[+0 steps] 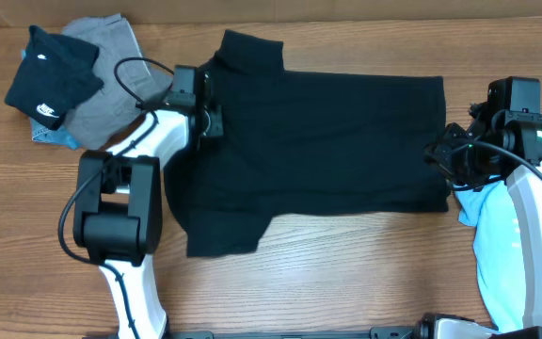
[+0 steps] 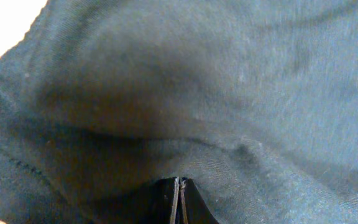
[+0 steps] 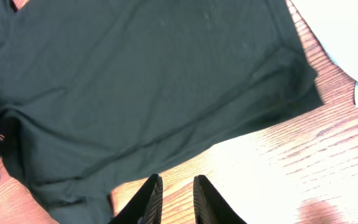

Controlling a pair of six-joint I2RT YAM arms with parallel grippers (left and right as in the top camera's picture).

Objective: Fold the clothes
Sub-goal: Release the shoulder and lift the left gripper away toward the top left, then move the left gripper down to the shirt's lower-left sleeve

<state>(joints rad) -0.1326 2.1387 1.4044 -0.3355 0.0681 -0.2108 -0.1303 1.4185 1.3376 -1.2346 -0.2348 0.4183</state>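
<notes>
The black T-shirt (image 1: 318, 141) lay spread flat across the middle of the wooden counter (image 1: 346, 273), one sleeve toward 12 o'clock and the other toward 6. The left pincer (image 2: 179, 199) sat at the shirt's 9 o'clock edge, its fingers pressed together and pinching a bunched fold of the fabric. The right pincer (image 3: 176, 183) hovered at the 3 o'clock edge over bare wood, fingers slightly spread and holding nothing. A pile of other garments (image 1: 73, 80) lay at 10 o'clock.

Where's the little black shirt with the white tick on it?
In the overhead view, the little shirt lies top left on the table, partly on a grey cloth, left of the big T-shirt.
</notes>
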